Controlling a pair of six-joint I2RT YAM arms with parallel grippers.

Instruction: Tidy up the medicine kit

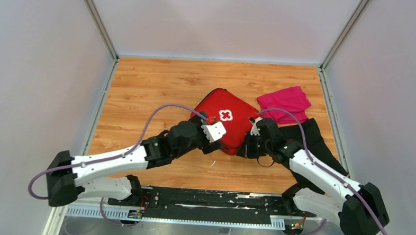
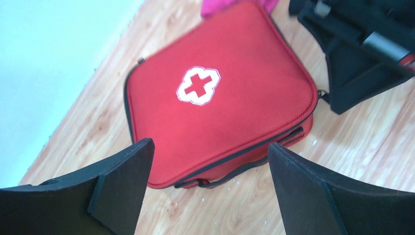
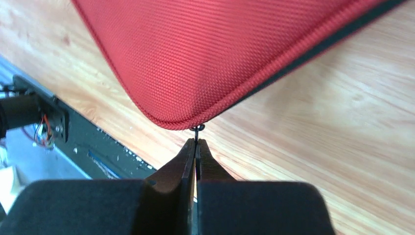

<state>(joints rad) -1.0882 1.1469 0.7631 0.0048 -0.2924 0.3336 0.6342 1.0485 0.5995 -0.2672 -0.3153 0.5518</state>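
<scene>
The medicine kit (image 1: 235, 121) is a red zip case with a white cross; it lies closed on the wooden table (image 1: 143, 93). My left gripper (image 1: 216, 134) hovers over its near-left edge. In the left wrist view this gripper (image 2: 210, 145) stands wide open with nothing between its fingers, and the kit (image 2: 230, 93) lies beyond them. My right gripper (image 1: 243, 149) is at the kit's near corner. In the right wrist view it (image 3: 196, 143) is shut on the thin black zipper pull (image 3: 196, 129) that sticks out of the kit's (image 3: 220, 54) rounded corner.
A magenta cloth (image 1: 284, 102) lies behind the kit on the right. A black cloth (image 1: 313, 140) is spread under the right arm. The black base rail (image 1: 202, 199) runs along the near edge. Walls close off the table's other sides.
</scene>
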